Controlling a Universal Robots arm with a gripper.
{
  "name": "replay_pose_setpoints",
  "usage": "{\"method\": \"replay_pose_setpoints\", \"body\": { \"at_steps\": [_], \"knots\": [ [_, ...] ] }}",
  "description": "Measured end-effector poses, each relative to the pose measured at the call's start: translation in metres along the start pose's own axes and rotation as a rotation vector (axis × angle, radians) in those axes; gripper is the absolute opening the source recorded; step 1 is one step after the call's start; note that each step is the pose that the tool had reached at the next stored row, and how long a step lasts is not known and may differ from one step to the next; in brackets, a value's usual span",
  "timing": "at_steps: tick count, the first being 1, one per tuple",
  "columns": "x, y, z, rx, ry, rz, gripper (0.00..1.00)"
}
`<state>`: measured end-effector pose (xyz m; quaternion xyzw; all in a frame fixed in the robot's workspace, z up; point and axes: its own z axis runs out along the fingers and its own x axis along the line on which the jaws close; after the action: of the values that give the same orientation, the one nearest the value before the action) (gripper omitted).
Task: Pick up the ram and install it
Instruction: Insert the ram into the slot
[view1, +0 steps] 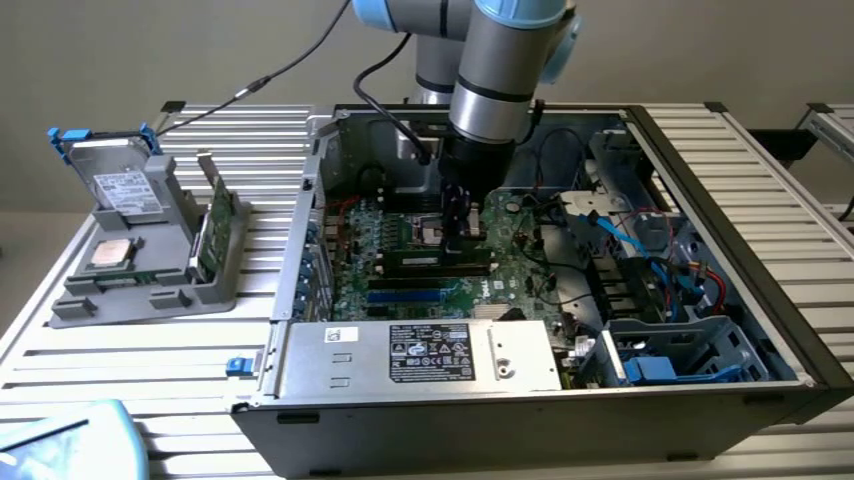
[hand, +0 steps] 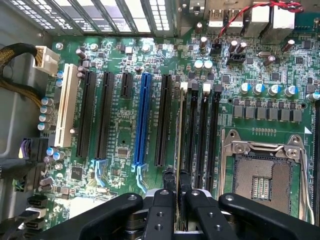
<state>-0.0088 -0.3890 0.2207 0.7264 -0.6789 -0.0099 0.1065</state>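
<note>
Arm pose: the arm comes down from above into the open computer case (view1: 787, 330), with its wrist upright and the claw (view1: 461, 225) low over the motherboard (hand: 125, 130).
Claw: nearly closed, its two fingers (hand: 165, 200) pinching the ram (hand: 179, 150) from both flat sides.
Ram position: held on edge between the fingers, just above the memory slots (hand: 210, 135), over the slot next to the long black expansion slots. I cannot tell whether it is seated.
Ram axis: its long axis runs parallel to the memory slots and to the blue expansion slot (hand: 142, 120), with the thin edge facing the wrist camera.
Close by: the empty processor socket (hand: 260, 175) lies on the far side of the memory slots.
In the way: blue and white cables (view1: 627, 235) hang on the exterior view's right of the claw, and the power supply (view1: 427, 355) sits along the case's near wall.
Outside the case: a grey holder (view1: 134, 295) stands on the table (view1: 134, 380), carrying a drive (view1: 123, 185) and a silver processor chip (view1: 110, 252).
</note>
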Motion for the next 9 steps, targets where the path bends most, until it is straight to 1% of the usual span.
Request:
{"method": "replay_pose_setpoints", "body": {
  "at_steps": [5,9],
  "knots": [
    [0.0000,-0.0002,0.0001,-0.0006,-0.0004,0.002,0.14],
    [0.0000,-0.0003,0.0007,-0.0019,-0.0022,0.013,0.14]
  ]
}}
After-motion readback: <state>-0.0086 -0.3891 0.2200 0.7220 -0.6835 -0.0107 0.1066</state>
